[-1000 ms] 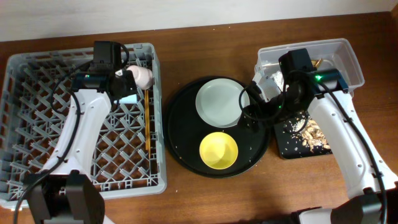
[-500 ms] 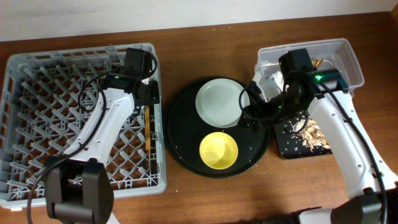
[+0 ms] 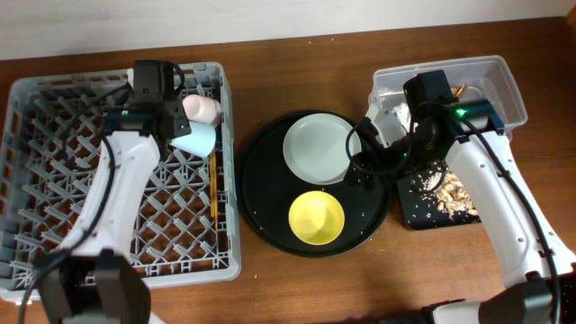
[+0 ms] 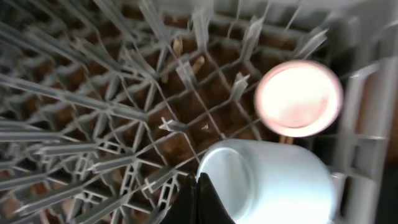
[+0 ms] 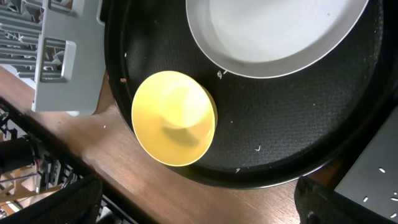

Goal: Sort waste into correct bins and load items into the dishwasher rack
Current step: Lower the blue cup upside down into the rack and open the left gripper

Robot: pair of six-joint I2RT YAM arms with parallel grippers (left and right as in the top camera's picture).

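Cups, 2 of them, lie in a corner of the dishwasher rack (image 3: 108, 74) — the light-blue cup (image 4: 267, 180) on its side right at the left gripper (image 3: 176, 126), the pink cup (image 4: 298, 98) just beyond; those jaws are shut. Over the right side of the black tray the right gripper (image 5: 199, 193) hangs, jaws wide apart.

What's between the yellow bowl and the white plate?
Just a bare strip of the round black tray, with a pale speck; the yellow bowl and white plate don't touch. Clearest in the right wrist view.
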